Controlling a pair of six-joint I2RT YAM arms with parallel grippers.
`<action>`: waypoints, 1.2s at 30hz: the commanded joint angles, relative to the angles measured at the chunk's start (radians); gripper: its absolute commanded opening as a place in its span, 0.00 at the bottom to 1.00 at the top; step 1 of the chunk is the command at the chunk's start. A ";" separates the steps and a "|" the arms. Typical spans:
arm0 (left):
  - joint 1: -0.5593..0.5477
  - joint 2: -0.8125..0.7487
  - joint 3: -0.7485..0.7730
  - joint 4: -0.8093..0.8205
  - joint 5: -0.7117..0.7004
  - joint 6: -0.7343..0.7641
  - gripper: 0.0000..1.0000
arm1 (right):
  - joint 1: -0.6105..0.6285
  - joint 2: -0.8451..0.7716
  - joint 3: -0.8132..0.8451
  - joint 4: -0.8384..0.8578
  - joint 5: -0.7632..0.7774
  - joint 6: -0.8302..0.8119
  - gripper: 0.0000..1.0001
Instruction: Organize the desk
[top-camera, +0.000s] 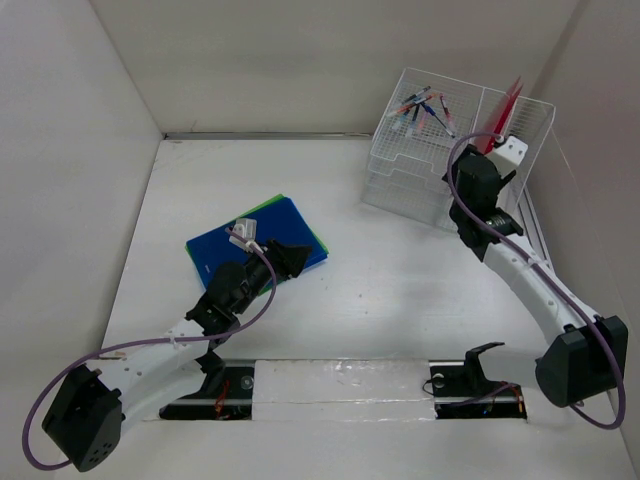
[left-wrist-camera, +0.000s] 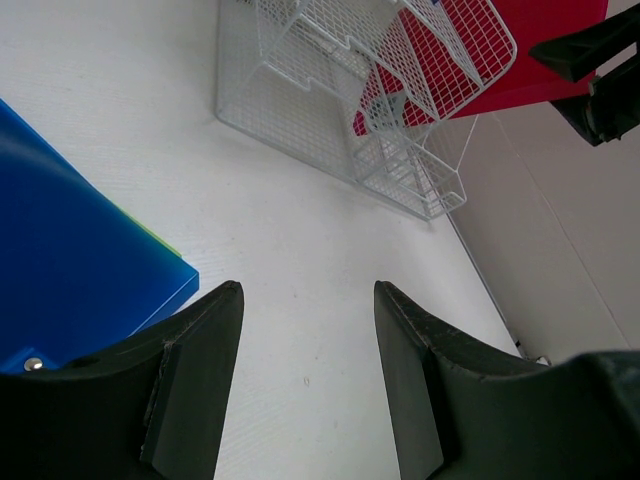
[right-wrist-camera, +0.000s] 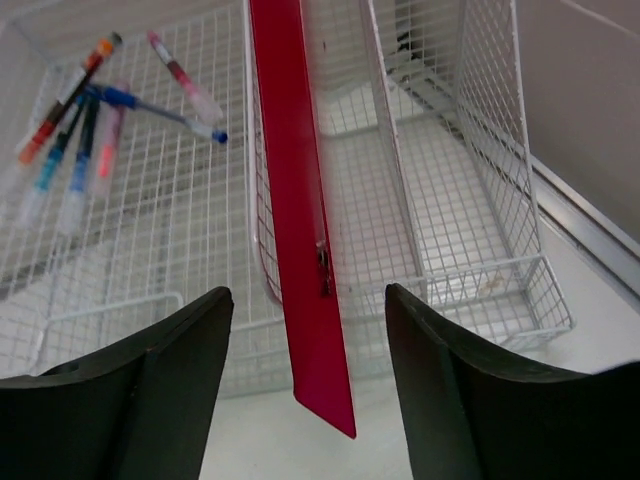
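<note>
Filing stage, judged well along. Large flat matte white surface (top-camera: 400, 290), walled by upright white panels, spread beneath both arms. White wire-mesh organizer rack (top-camera: 400, 185) at far right of it. Assorted coloured pens (right-wrist-camera: 80, 130) in shallow tray of rack; thin red plastic folder (right-wrist-camera: 295, 200) upright on edge in tall slot. Right end effector (right-wrist-camera: 305, 300) open, red folder seen between its fingers, no contact visible. Left end effector (left-wrist-camera: 308, 300) open and empty, poised at edge of flat blue plastic folder (left-wrist-camera: 70, 250) lying over green sheet (top-camera: 320, 243), mid-left. Next, probably: right arm drawn clear of rack; blue folder pinched by its edge, lifted, filed beside red.
</note>
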 joint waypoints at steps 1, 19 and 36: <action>-0.005 0.000 0.002 0.062 0.009 0.005 0.51 | -0.013 -0.005 0.028 0.156 0.064 -0.012 0.67; -0.005 0.008 0.002 0.067 0.018 0.004 0.51 | -0.143 0.010 0.314 -0.228 -0.162 -0.059 0.00; -0.005 0.006 0.002 0.067 0.014 0.005 0.51 | -0.264 0.234 0.510 -0.476 -0.461 -0.045 0.00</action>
